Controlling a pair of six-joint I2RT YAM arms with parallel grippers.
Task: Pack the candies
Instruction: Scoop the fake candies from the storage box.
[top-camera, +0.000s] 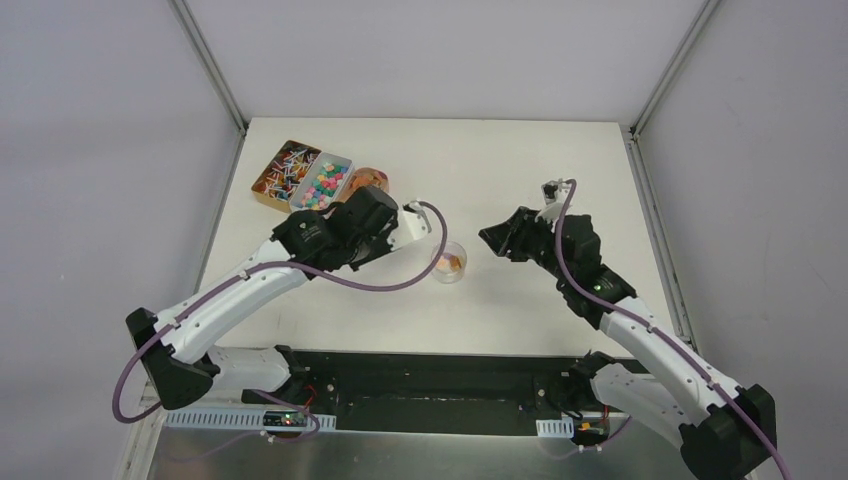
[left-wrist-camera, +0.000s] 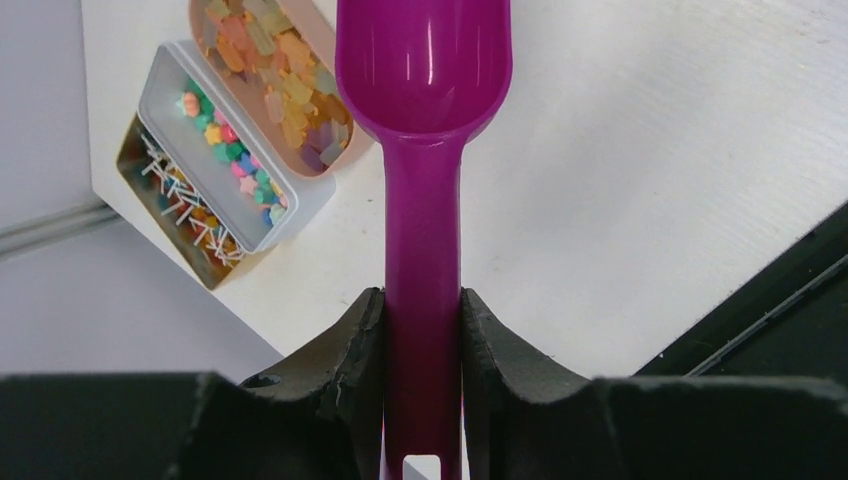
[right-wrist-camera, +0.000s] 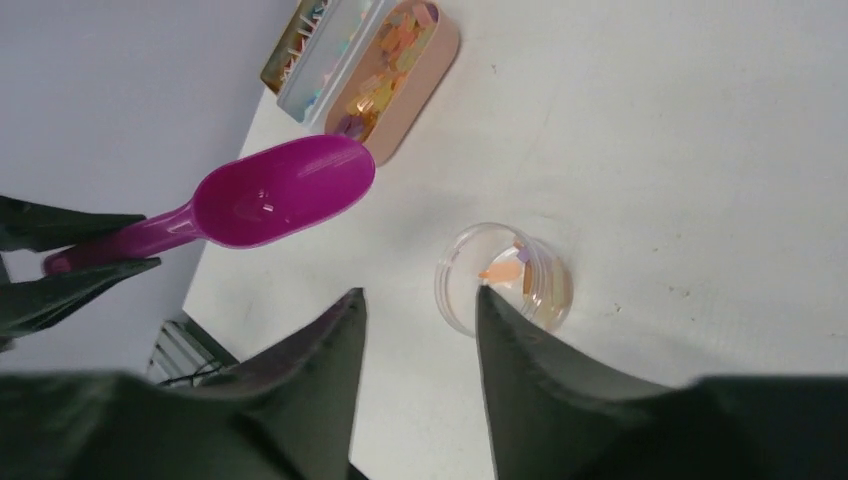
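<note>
1. At the table's (left-wrist-camera: 650, 150) far left, three containers sit side by side. A gold tin (left-wrist-camera: 170, 195) holds sticks. A grey tray (left-wrist-camera: 160, 80) holds pink, green, blue and yellow candies (left-wrist-camera: 232, 150). A pink tray (left-wrist-camera: 325, 172) holds the amber ones.
2. The left gripper (left-wrist-camera: 423, 300) is clamped on the handle of the magenta scoop (left-wrist-camera: 424, 70), whose bowl is empty and hangs just beside the pink tray. The scoop's long axis runs straight out from the fingers. The candies lie ahead and to the left of the bowl, so a refill likely calls for a leftward swing and a dip. This arm is much the nearer to the trays.
3. Between the two grippers a clear jar (right-wrist-camera: 505, 280) stands upright with its top open and a few amber pieces inside.
4. The right gripper (right-wrist-camera: 415, 295) has its fingers parted with only bare table between them. The jar sits just ahead, offset toward one finger, and no contact is visible. This arm is the nearer one for steadying the jar.
</note>
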